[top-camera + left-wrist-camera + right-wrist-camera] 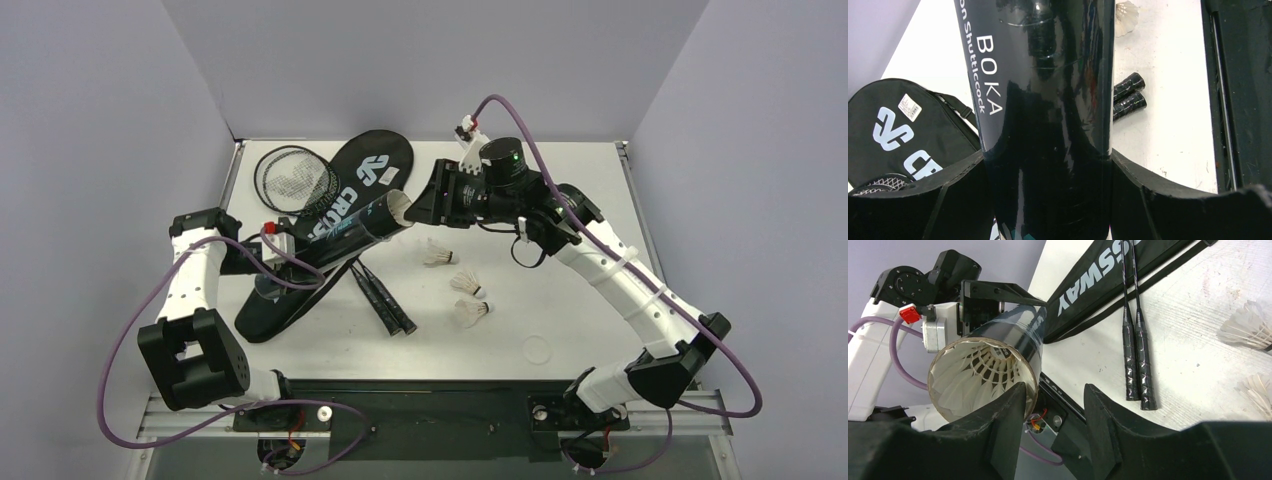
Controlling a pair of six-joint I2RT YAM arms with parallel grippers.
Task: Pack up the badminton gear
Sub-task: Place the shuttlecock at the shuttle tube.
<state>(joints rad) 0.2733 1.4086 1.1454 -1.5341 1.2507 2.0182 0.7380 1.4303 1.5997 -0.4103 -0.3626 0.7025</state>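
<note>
The left gripper (pixel 1048 172) clamps the black tube (pixel 1048 75). The right gripper (pixel 1055 410), jaws apart and empty, sits at the tube's mouth, just beside a lodged shuttlecock (pixel 980 377). Three loose shuttlecocks (pixel 466 283) lie nearby on the table (pixel 580 200). The rackets (pixel 1137 365) and bag (pixel 1098 275) lie beneath the tube.

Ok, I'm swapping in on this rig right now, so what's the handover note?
Grippers: left gripper shut on the long black tube with teal print; right gripper open and empty at its mouth.
Done: one white feather shuttlecock sits in the tube's mouth.
Left: three more shuttlecocks loose on the white table; two thin black rackets lie outside the black teardrop CROSSWAY racket bag.
</note>
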